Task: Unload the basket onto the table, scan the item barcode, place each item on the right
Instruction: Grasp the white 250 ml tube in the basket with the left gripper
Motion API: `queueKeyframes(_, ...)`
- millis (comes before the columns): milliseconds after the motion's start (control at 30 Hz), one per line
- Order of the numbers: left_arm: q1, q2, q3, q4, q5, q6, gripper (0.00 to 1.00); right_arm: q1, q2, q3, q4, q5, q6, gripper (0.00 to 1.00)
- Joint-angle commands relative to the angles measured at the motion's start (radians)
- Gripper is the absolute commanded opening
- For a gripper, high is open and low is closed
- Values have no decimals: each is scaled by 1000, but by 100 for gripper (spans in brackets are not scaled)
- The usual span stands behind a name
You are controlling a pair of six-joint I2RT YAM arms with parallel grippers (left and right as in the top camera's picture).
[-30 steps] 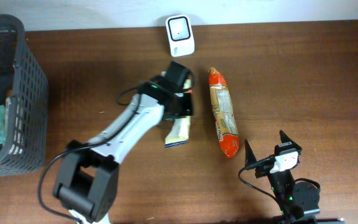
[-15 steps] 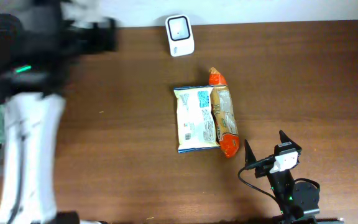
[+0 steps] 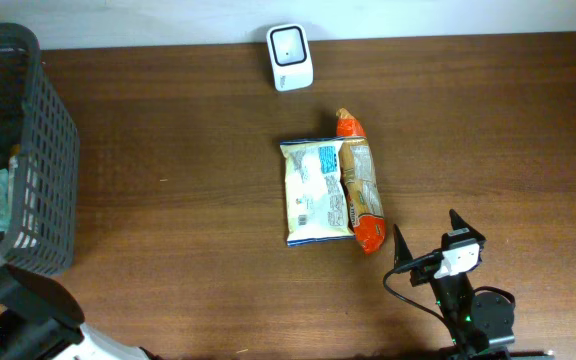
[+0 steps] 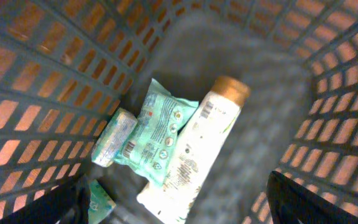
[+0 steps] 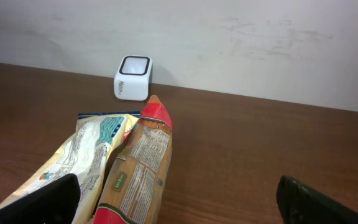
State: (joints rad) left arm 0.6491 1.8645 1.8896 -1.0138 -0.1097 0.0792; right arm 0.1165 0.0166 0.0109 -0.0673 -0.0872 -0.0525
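The white scanner (image 3: 290, 57) stands at the table's far edge, and it shows in the right wrist view too (image 5: 132, 77). A white-and-blue packet (image 3: 315, 192) lies flat mid-table, touching an orange-red packet (image 3: 358, 195) on its right. My left gripper (image 4: 179, 208) hangs open inside the grey basket (image 4: 55, 93), above a teal packet (image 4: 163, 127) and a white tube with a brown cap (image 4: 201, 146); nothing is between its fingers. My right gripper (image 3: 425, 225) rests open near the front edge, pointing at the two packets (image 5: 138, 168).
The grey basket (image 3: 38, 150) fills the table's left end and holds several items, among them a small pale packet (image 4: 114, 137) and another teal one (image 4: 98, 202). The left arm's base (image 3: 23, 310) sits at the front left corner.
My left gripper let go of the white-and-blue packet, which now lies flat beside the orange-red one. The left arm swung left into the basket. The right arm has not moved.
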Motion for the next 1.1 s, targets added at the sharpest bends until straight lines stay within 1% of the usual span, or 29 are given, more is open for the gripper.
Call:
queueKeyframes(0,4,43,-93,28,50,196,84,-6,-4,-5,-4,-2,0,99)
queueKeyframes(33,4,43,-126,43,68,234,84,-6,-4,-5,-4,-3,0,99)
queueKeyframes(200,3,45,-296,177,69,239,84,-6,-4,-5,-4,-2,0,99)
queueKeyframes(300,2,49,-356,240,74,294,84,-6,-4,-5,-4,-2,0,99)
queueKeyframes(433,-23,117,-359,255,66,365,84,-6,-4,-5,-4,-3,0,99)
queueKeyframes(500,-35,162,-359,278,35,372,75,-6,-4,-5,-4,-2,0,99)
queueKeyframes(633,-35,222,-359,338,-92,372,74,-6,-4,-5,-4,-3,0,99)
queueKeyframes(733,-35,289,-359,365,-116,371,71,-6,-4,-5,-4,-3,0,99)
queueKeyframes(767,-35,307,-359,365,-116,371,68,-6,-4,-5,-4,-2,0,99)
queueKeyframes(800,-35,327,-359,362,-116,359,51,-6,-4,-5,-4,-3,0,99)
queueKeyframes(833,-35,327,-358,364,-116,347,31,-6,-4,-5,-4,-2,0,99)
queueKeyframes(867,-35,325,-351,362,-117,335,21,-6,-4,-5,-4,-2,0,99)
queueKeyframes(900,-36,319,-345,357,-117,311,14,-6,-4,-5,-4,-3,0,99)
queueKeyframes(933,-36,303,-334,350,-116,281,2,-6,-4,-5,-4,-2,0,99)
queueKeyframes(1000,-36,256,-315,346,-116,224,0,-6,-4,-5,-4,-2,0,99)
queueKeyframes(1067,-43,129,-279,344,-115,147,0,-6,-4,-5,-4,-2,0,99)
